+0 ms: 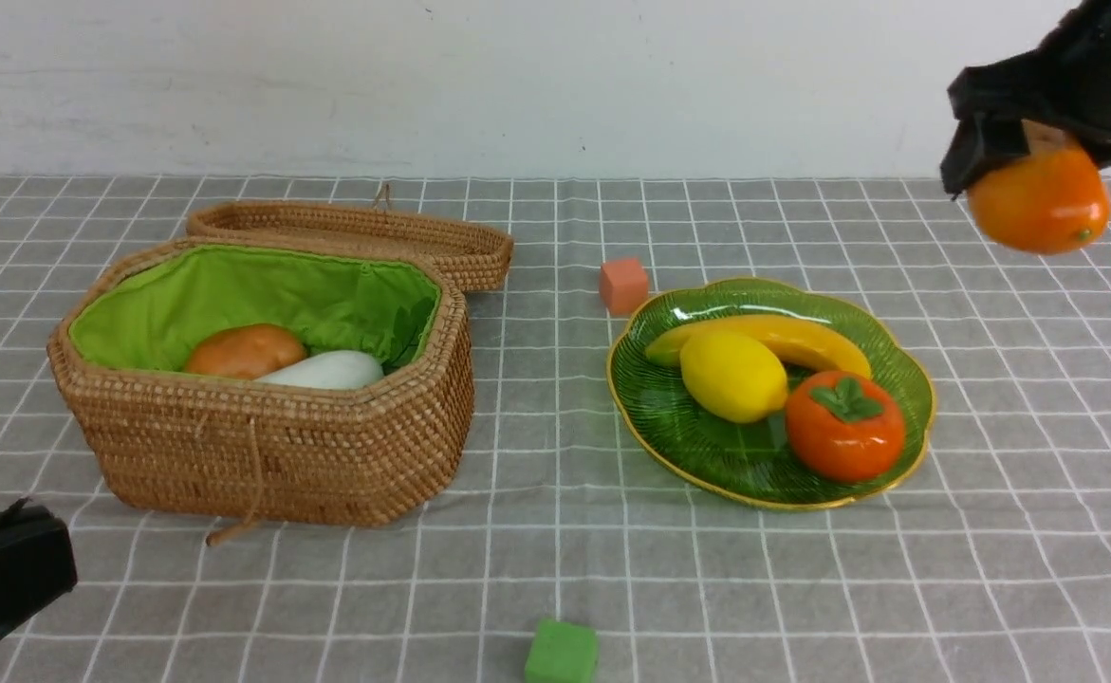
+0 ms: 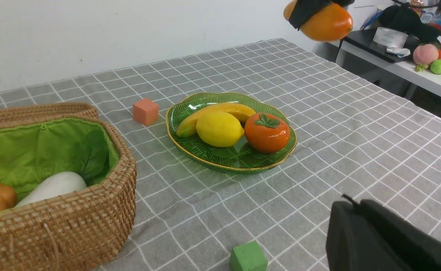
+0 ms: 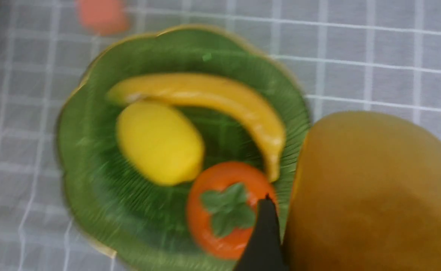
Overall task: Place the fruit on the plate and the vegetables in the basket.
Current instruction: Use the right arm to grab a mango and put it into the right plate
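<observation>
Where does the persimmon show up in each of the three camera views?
Front view: persimmon at the plate's near right edge.
Left wrist view: persimmon on the plate's right side.
Right wrist view: persimmon low in the picture, partly behind a black fingertip.
Shared landmark: the lemon beside it.

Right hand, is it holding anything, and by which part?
The right hand holds the mango around its middle, up in the air to the right of the plate. The left hand is shut and empty.
</observation>
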